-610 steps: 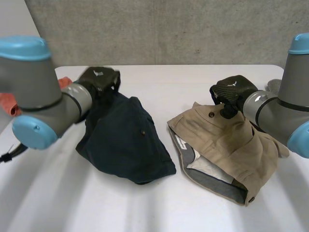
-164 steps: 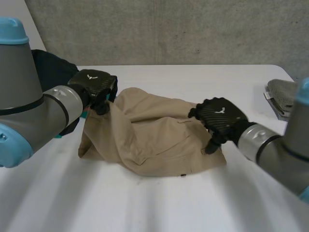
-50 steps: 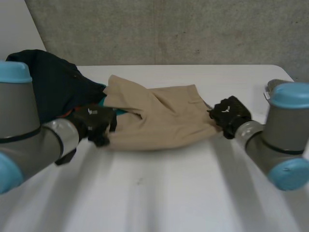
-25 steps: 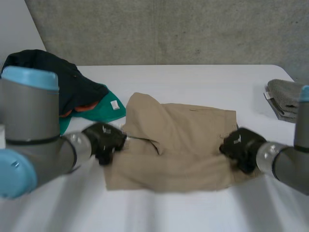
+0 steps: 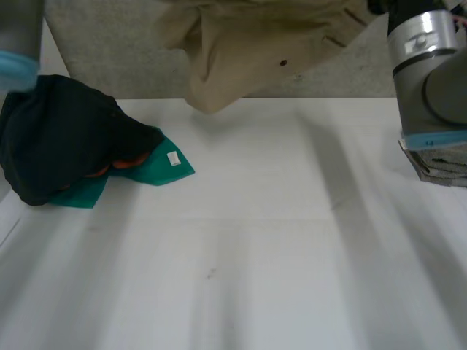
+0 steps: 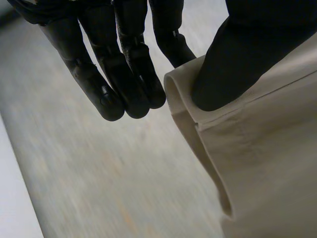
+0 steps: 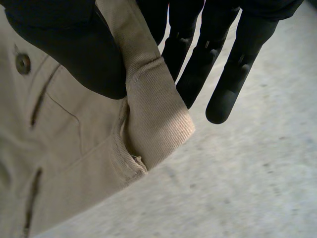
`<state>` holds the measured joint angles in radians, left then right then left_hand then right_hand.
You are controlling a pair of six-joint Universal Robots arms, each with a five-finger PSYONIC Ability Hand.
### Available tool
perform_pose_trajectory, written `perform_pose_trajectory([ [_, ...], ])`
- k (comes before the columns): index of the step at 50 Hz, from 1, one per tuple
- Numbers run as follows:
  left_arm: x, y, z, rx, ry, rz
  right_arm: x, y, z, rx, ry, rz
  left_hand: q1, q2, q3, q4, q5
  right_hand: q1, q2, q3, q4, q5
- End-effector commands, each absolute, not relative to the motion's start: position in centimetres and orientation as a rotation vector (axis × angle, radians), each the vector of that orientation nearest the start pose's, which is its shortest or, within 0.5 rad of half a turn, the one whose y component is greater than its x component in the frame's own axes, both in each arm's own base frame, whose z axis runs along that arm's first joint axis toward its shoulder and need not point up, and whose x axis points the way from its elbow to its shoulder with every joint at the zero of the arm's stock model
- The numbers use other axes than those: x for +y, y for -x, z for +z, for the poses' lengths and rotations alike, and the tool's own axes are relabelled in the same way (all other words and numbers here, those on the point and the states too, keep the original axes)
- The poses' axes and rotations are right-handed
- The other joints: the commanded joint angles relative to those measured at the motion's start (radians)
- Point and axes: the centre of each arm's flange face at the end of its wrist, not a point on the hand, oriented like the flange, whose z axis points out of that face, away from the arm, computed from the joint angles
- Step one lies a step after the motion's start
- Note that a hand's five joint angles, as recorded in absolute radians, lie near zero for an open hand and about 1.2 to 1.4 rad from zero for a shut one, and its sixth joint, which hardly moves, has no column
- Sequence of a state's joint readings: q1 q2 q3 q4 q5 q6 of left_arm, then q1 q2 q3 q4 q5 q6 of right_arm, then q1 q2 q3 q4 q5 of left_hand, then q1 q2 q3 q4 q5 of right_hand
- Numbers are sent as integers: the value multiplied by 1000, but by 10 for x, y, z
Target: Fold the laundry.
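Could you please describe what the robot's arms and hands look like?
The left hand and right hand are black, with long rounded fingers and a broad thumb. The right arm is grey with a silver band and light-blue ring; the left arm has a light-blue cap.

**Desk:** What colours are you getting on your feed?

**Me:** I see a plain tan garment (image 5: 255,44) with one dark button (image 5: 283,63) and stitching in the same tan. My left hand (image 6: 124,74) and right hand (image 7: 237,74) are both black.

**Desk:** And on the left?

**Me:** I've got a plain, very dark navy heap (image 5: 58,138), close to black. A teal cloth (image 5: 157,171) with a small white tag (image 5: 174,158) lies against it, with a sliver of orange (image 5: 124,163) between them.

**Desk:** Right side?

**Me:** I see a grey folded cloth (image 5: 441,164). The table (image 5: 255,277) is white and the far wall (image 5: 109,65) is mottled grey. The right arm (image 5: 430,80) is grey with a light-blue band.
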<state>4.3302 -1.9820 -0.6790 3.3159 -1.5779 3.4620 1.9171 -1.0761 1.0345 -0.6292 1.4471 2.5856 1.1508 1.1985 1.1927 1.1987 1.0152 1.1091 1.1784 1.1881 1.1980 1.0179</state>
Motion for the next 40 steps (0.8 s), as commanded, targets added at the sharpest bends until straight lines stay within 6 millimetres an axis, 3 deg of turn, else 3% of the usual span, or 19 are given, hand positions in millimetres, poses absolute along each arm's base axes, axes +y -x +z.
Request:
perform_pose_trajectory([
  [1, -349, 283, 351, 1797, -659, -2575, -378, -303, 287, 1407, 1015, -2686, 245, 198, 204, 198, 207, 287, 218, 208, 198, 204],
  [4, -349, 291, 298, 1954, -767, -2460, -373, -308, 237, 1528, 1113, -2530, 245, 198, 204, 198, 207, 287, 218, 208, 198, 204],
  [5, -349, 292, 283, 1992, -789, -2426, -369, -310, 210, 1590, 1165, -2451, 245, 198, 204, 198, 207, 287, 218, 208, 198, 204],
  [6, -349, 293, 254, 2078, -832, -2347, -368, -310, 198, 1618, 1191, -2415, 245, 198, 204, 198, 207, 287, 218, 208, 198, 204],
  [7, -348, 293, 240, 2119, -850, -2303, -366, -311, 186, 1645, 1217, -2382, 245, 198, 204, 198, 207, 287, 218, 208, 198, 204],
  [8, -346, 292, 215, 2193, -878, -2217, -363, -309, 163, 1709, 1264, -2318, 245, 198, 204, 198, 207, 287, 218, 208, 198, 204],
  [11, -337, 286, 182, 2306, -912, -2058, -353, -305, 133, 1812, 1373, -2210, 245, 198, 204, 198, 207, 287, 218, 208, 198, 204],
  [15, -318, 276, 177, 2403, -934, -1933, -330, -289, 112, 1993, 1544, -1989, 245, 198, 204, 198, 207, 287, 218, 208, 198, 204],
  [22, -260, 266, 206, 2505, -1121, -1783, -286, -267, 141, 2165, 1674, -1693, 245, 198, 204, 198, 207, 287, 218, 208, 198, 204],
  [26, -215, 256, 209, 2584, -1300, -1515, -252, -250, 169, 2274, 1721, -1520, 245, 198, 204, 198, 207, 287, 218, 208, 198, 204],
  [27, -195, 249, 209, 2622, -1370, -1359, -236, -242, 180, 2318, 1754, -1445, 245, 198, 204, 198, 207, 287, 218, 208, 198, 204],
  [29, -175, 242, 208, 2657, -1447, -1192, -220, -233, 193, 2351, 1815, -1371, 245, 198, 204, 198, 207, 287, 218, 208, 198, 204],
  [32, -140, 229, 209, 2688, -1592, -909, -190, -216, 200, 2352, 1977, -1181, 245, 198, 204, 198, 207, 287, 218, 208, 198, 204],
  [35, -128, 229, 212, 2632, -1696, -891, -183, -207, 194, 2292, 2083, -1153, 245, 198, 204, 198, 207, 287, 218, 208, 198, 204],
  [38, -133, 235, 214, 2562, -1722, -986, -185, -207, 188, 2252, 2118, -1180, 245, 198, 204, 198, 207, 287, 218, 208, 198, 204],
  [40, -147, 244, 215, 2498, -1703, -1084, -194, -208, 180, 2276, 2058, -1214, 245, 198, 204, 198, 207, 287, 218, 208, 198, 204],
])
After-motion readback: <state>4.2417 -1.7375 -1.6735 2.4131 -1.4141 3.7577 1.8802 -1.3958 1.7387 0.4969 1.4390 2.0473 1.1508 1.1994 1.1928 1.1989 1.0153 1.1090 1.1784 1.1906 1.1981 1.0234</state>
